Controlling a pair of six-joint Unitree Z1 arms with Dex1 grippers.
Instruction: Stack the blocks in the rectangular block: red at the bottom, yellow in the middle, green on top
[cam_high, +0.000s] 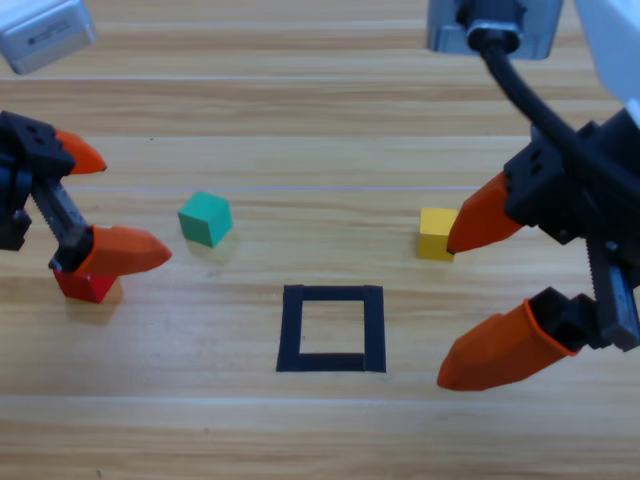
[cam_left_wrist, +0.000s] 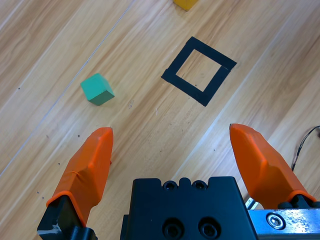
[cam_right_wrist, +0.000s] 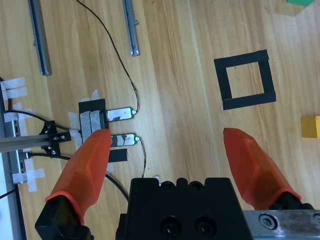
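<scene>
On the wooden table (cam_high: 330, 440), from above: an empty tape rectangle (cam_high: 332, 328), green cube (cam_high: 205, 218) and red cube (cam_high: 87, 284) left, yellow cube (cam_high: 437, 234) right. Left gripper (cam_high: 110, 205) gapes over red; right gripper (cam_high: 470, 300) gapes beside yellow. Both wrist views confirm wide jaws, nothing held.

Both arms end in a gripper with two tapered, matte orange fingers (cam_left_wrist: 91, 165) that narrow to blunt rounded tips and are seated in black mounts. Between the fingers the left gripper (cam_left_wrist: 170, 137) has a blocky black body with small round socket screws sunk into its top face, and a silver metal bar with a hex bolt on one side; the right gripper (cam_right_wrist: 167, 140) is built the same way. In the high view a thick black cable (cam_high: 520, 85) runs from a grey housing (cam_high: 490, 25) to the right arm's black wrist, and a toothed black rack shows beside each gripper's fingers.
</scene>
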